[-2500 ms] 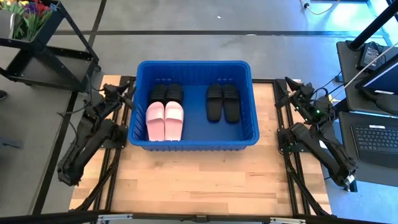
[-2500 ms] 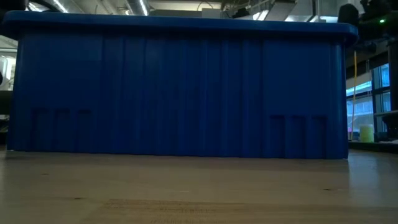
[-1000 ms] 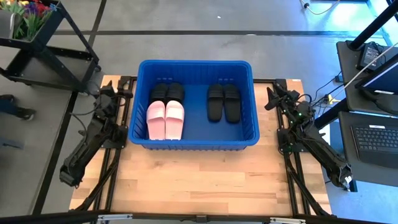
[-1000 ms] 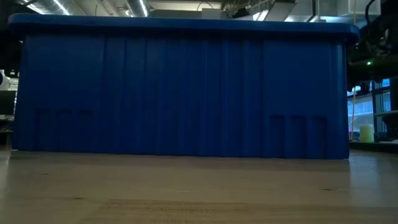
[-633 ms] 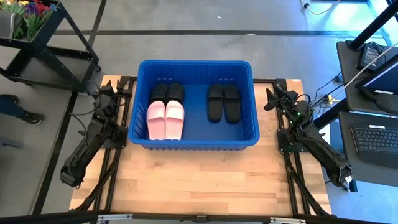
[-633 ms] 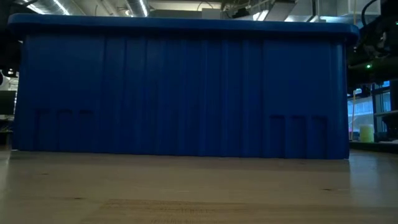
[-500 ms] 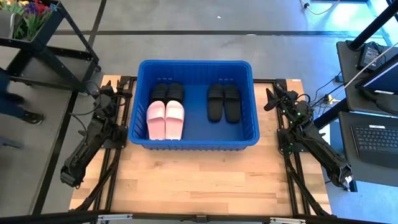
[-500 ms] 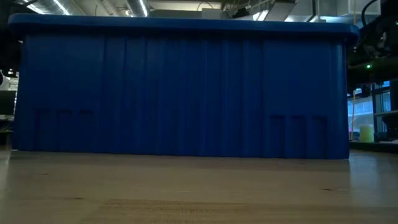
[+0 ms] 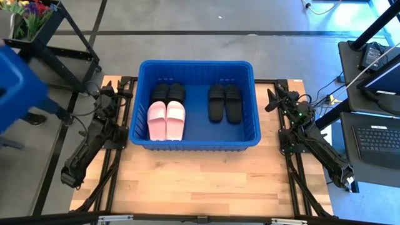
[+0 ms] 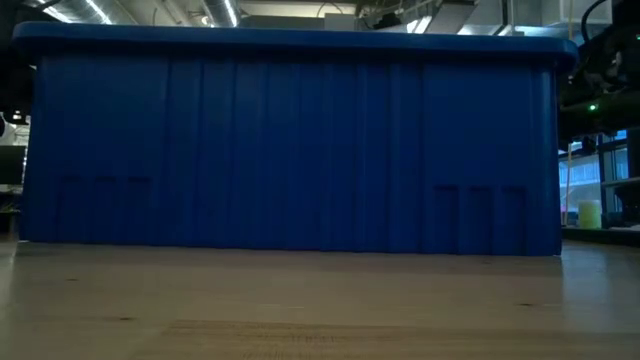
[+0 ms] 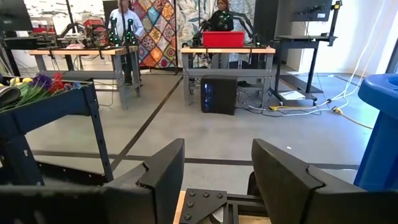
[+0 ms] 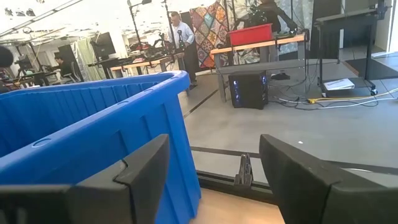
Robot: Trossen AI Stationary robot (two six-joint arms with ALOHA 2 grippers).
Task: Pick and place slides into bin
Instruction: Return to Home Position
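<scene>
The blue bin (image 9: 195,103) stands at the middle of the wooden table; its near wall (image 10: 290,150) fills the low view. On its floor lie two pale pink slides (image 9: 165,120) side by side, two black slides (image 9: 167,92) just beyond them, and another black pair (image 9: 224,102) toward the right. My left gripper (image 9: 122,92) waits outside the bin's left wall, open (image 11: 217,174) and holding nothing. My right gripper (image 9: 274,99) waits outside the right wall, also open (image 12: 214,174), with the bin's corner (image 12: 93,137) beside it.
A large blurred blue object (image 9: 19,81) shows off the table's left side, with a person's shoe (image 9: 36,117) on the floor below it. A dark cart with flowers (image 9: 37,25) stands far left. Laptops (image 9: 378,140) sit to the right. Bare wood (image 9: 200,181) lies before the bin.
Both arms have come down and the slides have kept still. A person has walked along the floor at the table's left, and a large blue object has come into the high view there.
</scene>
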